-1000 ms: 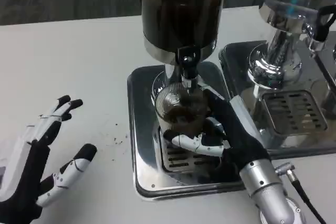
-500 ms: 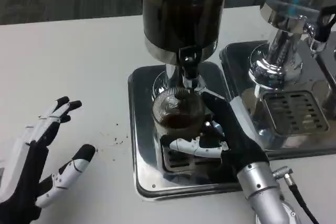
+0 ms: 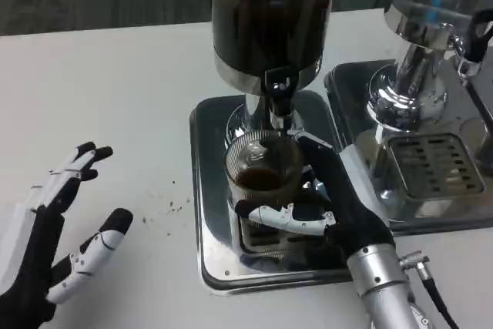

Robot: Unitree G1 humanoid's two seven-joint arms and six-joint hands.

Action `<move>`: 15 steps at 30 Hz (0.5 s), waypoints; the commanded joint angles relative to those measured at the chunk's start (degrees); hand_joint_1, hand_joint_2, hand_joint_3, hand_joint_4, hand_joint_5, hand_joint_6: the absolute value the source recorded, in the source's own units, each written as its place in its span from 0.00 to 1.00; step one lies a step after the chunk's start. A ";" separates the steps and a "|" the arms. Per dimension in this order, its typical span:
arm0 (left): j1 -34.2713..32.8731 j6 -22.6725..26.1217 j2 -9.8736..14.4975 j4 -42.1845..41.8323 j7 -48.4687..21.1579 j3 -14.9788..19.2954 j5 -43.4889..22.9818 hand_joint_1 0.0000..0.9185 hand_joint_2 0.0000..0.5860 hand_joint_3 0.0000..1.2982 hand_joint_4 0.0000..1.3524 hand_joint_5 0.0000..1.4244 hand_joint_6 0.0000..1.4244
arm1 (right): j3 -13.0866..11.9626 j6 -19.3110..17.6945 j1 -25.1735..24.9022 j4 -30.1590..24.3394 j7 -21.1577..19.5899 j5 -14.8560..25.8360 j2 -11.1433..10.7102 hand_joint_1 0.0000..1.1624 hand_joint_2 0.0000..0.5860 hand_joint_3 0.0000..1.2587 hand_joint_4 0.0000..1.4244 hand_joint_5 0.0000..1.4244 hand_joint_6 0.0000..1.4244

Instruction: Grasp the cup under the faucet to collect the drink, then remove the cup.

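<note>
Right hand [image 3: 327, 209] grips the cup [image 3: 263, 171], still under the faucet [image 3: 279, 98]; left hand [image 3: 54, 256] idles open — removal's not yet underway

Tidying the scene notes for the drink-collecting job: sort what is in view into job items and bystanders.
In the job:
- cup, holding dark drink
- faucet above it
- right robot hand, gripping the cup
- drip tray

Just there:
- left robot hand, open above the table
- second dispenser at right
- dark crumbs

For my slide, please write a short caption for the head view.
Right hand holds the glass cup under the dispenser faucet; left hand hovers open above the table.
</note>
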 commanded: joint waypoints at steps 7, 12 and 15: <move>-0.53 0.19 0.57 0.37 -1.31 -0.56 -0.10 0.00 0.39 0.18 0.09 0.20 0.11 | -0.92 -1.80 2.20 -1.50 -5.28 -2.57 0.33 0.91 0.23 0.43 0.42 0.44 0.54; -1.33 -0.03 0.52 0.83 -1.85 -1.18 0.07 0.00 0.39 0.18 0.09 0.20 0.11 | -1.23 -2.01 3.24 -3.10 -5.80 -2.59 0.29 0.92 0.22 0.43 0.42 0.44 0.55; -1.73 -0.24 0.46 1.10 -2.10 -1.47 0.06 0.00 0.39 0.18 0.09 0.20 0.11 | -1.49 -1.92 3.90 -4.33 -5.70 -2.47 0.34 0.92 0.22 0.44 0.42 0.45 0.56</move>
